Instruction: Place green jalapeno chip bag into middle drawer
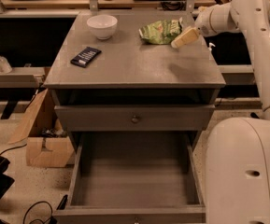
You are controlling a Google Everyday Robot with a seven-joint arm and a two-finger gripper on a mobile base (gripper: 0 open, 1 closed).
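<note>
The green jalapeno chip bag [160,31] lies crumpled on the grey cabinet top [134,62], at the back right. My gripper [181,39] hangs just right of the bag, its cream fingers pointing down-left at the bag's right edge, close to it or touching it. The middle drawer [134,181] is pulled out below, and its plain floor is bare. Above it the top drawer [134,118] is closed, showing a flat front with a round knob.
A white bowl [102,26] stands at the back left of the top. A flat dark bar [85,56] lies left of centre. A cardboard box [43,143] sits on the floor at the left. The lower part of my white arm is right of the drawer.
</note>
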